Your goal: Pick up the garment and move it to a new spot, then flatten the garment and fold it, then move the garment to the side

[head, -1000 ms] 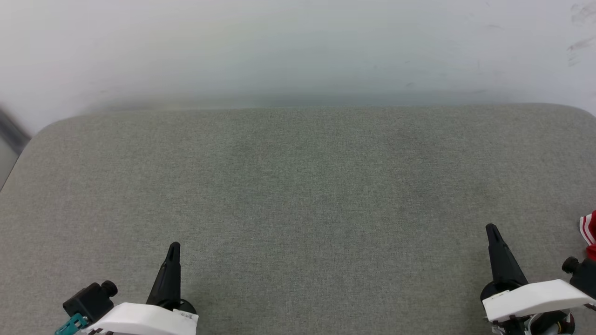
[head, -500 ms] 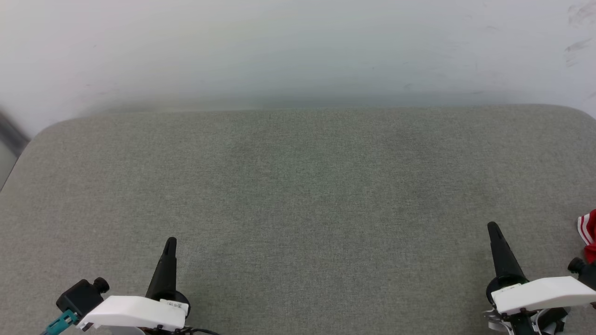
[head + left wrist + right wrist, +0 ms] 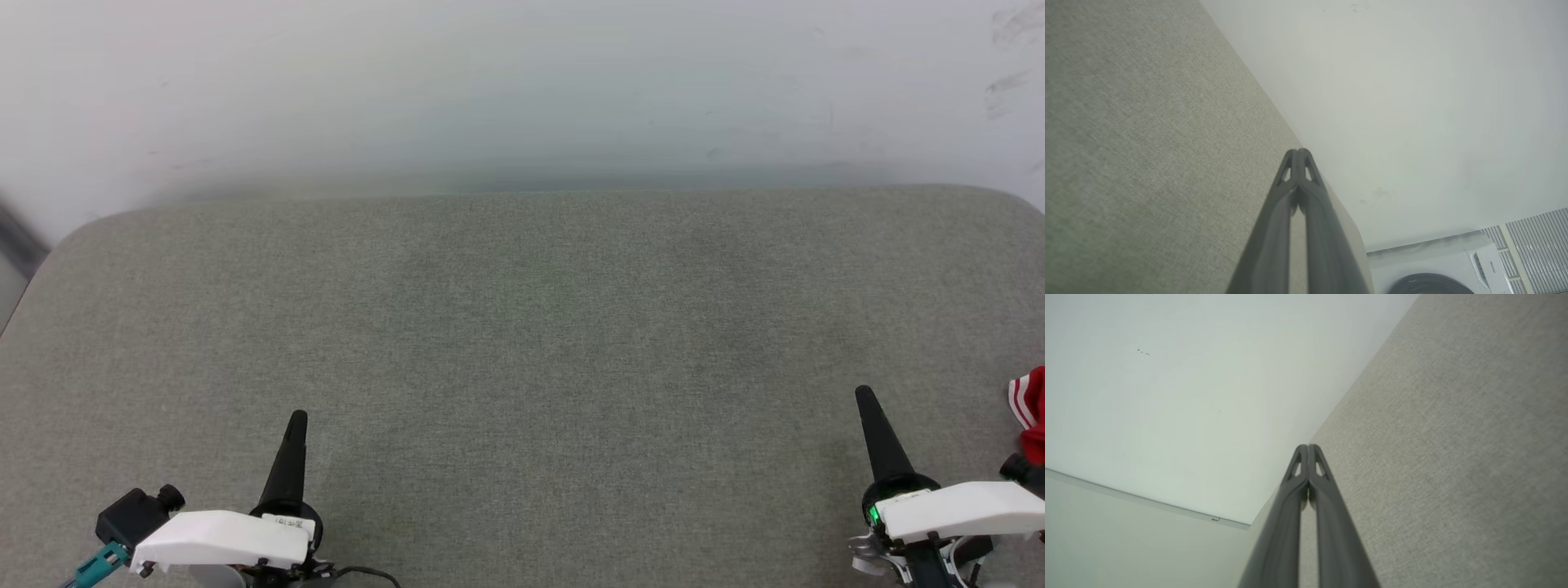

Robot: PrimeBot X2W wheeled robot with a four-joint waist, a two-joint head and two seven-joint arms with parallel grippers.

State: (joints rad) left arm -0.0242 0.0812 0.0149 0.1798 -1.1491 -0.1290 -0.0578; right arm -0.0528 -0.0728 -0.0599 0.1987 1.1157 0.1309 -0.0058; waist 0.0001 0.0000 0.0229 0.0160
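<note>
Nearest, the left claw (image 3: 297,419) and right claw (image 3: 862,395) hung shut and empty over the grey worktop (image 3: 522,327), while just right of the latter lay a striped red corner of the garment (image 3: 1030,412), likely light, limp cloth best pinched at a seam.

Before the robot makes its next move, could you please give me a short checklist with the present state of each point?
1. Is the left pincer free: ok, jaws shut together, nothing held.
2. Is the right pincer free: ok, shut, nothing held.
3. Jaws opened for grasping: not ok.
4. Is the garment fully in the head view: not ok, a red-and-white corner at the right edge.
5. Room on the grey padded surface: ok.
6. How the garment lies: cannot tell.
</note>
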